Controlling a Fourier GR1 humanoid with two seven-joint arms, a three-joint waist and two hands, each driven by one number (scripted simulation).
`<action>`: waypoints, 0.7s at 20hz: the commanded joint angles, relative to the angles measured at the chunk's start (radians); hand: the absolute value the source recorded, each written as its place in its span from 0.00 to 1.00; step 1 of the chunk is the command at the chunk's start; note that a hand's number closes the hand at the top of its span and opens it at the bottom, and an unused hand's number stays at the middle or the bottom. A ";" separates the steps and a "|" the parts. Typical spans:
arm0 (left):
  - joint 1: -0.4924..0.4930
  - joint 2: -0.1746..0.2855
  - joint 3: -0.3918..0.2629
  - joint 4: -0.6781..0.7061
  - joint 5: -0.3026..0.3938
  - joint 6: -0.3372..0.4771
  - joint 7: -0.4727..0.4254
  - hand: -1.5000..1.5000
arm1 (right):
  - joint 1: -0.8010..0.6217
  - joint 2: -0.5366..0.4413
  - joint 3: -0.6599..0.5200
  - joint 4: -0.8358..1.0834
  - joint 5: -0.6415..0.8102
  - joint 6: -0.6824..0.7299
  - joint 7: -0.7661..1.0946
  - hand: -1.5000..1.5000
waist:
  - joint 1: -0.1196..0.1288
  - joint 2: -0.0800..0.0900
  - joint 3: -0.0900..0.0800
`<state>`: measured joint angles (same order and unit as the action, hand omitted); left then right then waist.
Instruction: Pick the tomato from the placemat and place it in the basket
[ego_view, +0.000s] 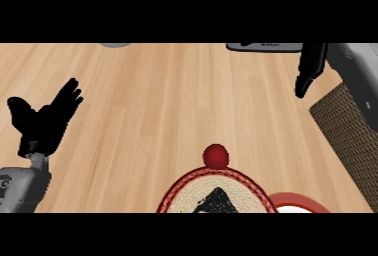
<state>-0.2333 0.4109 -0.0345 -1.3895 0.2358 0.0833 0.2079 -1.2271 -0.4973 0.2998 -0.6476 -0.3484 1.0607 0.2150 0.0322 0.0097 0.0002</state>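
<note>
The tomato (215, 155) sits on the wooden counter (162, 100) at the far rim of the placemat (193, 186), touching or just overlapping its red border (which of the two cannot be told from this angle), and no hand is near it. The placemat is an oval woven mat with a dark triangle at its middle, cut off by the lower edge of the view. Just to its right, low in the view, a red plate (289, 199) shows only in part. The basket (343, 132), brown and woven, stands at the right edge, well apart from the tomato. The left hand (43, 122) rests at the left edge with its fingers straight, spread and pointing up, holding nothing. The right hand (310, 67) is at the upper right, above the counter just beyond the basket's far corner; its fingers look straight and close together, not curled round anything. Two grey things (264, 46) show in part along the counter's far edge.
</note>
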 joint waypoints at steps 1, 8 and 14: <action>0.021 -0.015 0.006 0.026 -0.012 -0.012 -0.018 0.50 | 0.028 -0.013 -0.044 0.052 0.024 0.071 -0.063 0.00 | -0.013 -0.003 0.000; 0.021 0.017 0.072 0.005 0.010 -0.041 0.005 0.50 | 0.207 0.054 -0.057 -0.051 0.137 -0.050 -0.192 0.00 | -0.020 -0.007 0.000; -0.021 -0.029 0.058 0.055 -0.046 -0.014 -0.014 0.50 | 0.387 0.123 -0.042 -0.189 0.242 -0.187 -0.273 0.00 | -0.033 -0.009 0.000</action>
<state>-0.2273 0.3952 0.0164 -1.3526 0.2104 0.0585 0.1907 -0.9383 -0.4016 0.2551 -0.7703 -0.1665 0.9360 -0.0023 0.0050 0.0018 0.0002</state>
